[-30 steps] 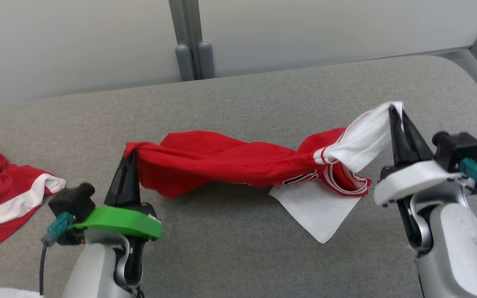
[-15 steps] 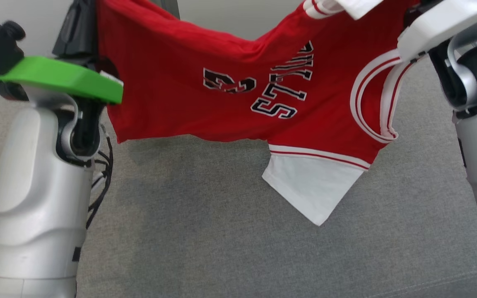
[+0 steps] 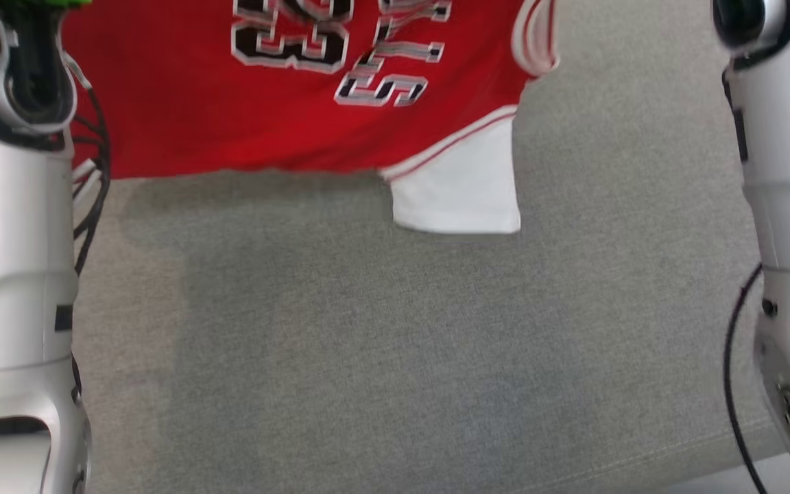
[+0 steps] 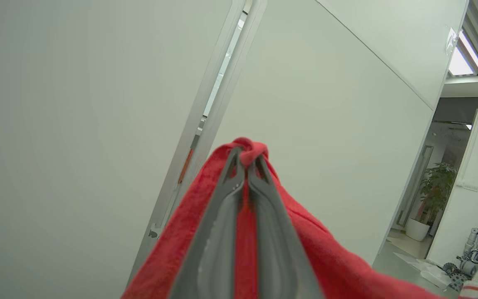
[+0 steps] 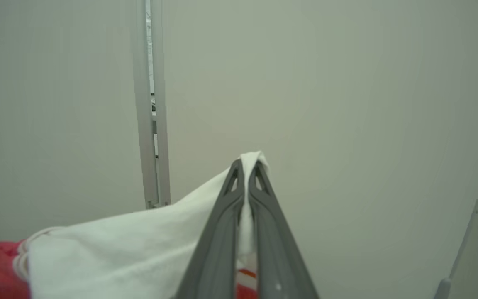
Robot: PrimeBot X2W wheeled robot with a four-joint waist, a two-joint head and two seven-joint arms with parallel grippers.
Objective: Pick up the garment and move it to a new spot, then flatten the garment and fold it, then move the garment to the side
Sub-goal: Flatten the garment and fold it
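- The garment (image 3: 285, 130), a red jersey with black-and-white lettering, hangs in the air as a sheet. Its long axis runs left to right between the two arms.
- Its lower hem and one white sleeve (image 3: 460, 192) dangle over the far part of the grey cloth-topped desk (image 3: 395, 357). They seem clear of the top, with a shadow beneath.
- The left gripper (image 4: 246, 160) is pinched tight on a bunched red corner.
- The right gripper (image 5: 247, 166) is clamped on a fold of the other white sleeve (image 5: 131, 245), the opposite end.
- Each arm carries one end, so neither is nearer. Laying it down likely means lowering both together, keeping the span parallel to the desk's near edge.
- The bare middle of the desk lies below and nearer the robot.
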